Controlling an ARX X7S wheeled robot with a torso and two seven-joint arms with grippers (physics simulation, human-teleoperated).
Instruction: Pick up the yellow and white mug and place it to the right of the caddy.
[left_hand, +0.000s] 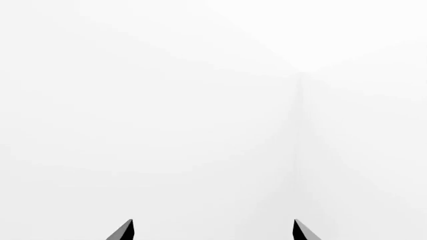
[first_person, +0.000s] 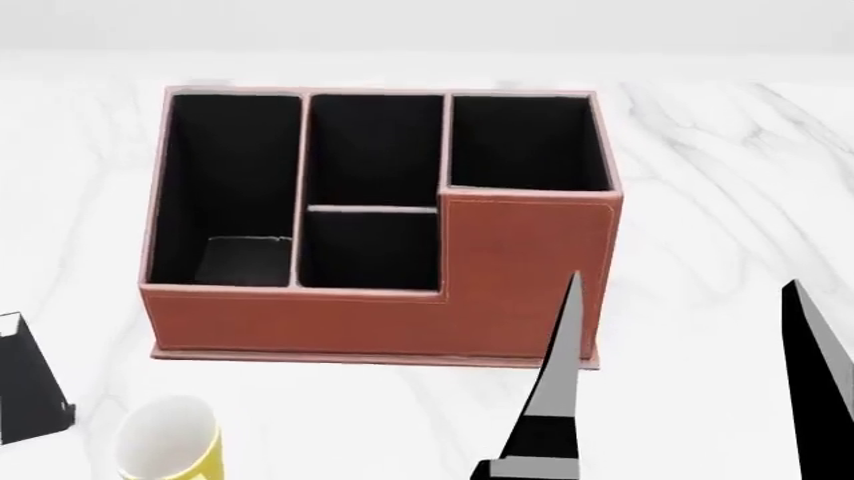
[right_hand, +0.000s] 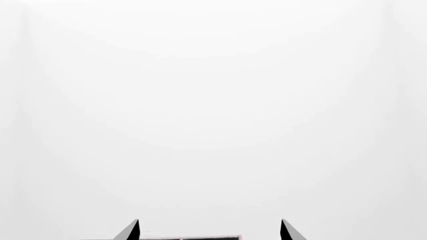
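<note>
The yellow and white mug (first_person: 171, 445) sits at the head view's lower left edge, its white inside showing and its lower part cut off. The caddy (first_person: 387, 320), a reddish-brown box with black-lined compartments, stands mid-table behind it. My right gripper (first_person: 683, 282) is open, its two dark fingers raised in front of the caddy's right end with nothing between them. In the right wrist view the right gripper (right_hand: 210, 222) shows wide-apart tips above a sliver of the caddy's rim (right_hand: 193, 238). The left gripper (left_hand: 213, 222) is open against blank white and is out of the head view.
A small black block with a white edge (first_person: 24, 385) stands at the far left, just beside the mug. The white marble table (first_person: 721, 180) stretches to the right of the caddy. A pale wall lies behind the table.
</note>
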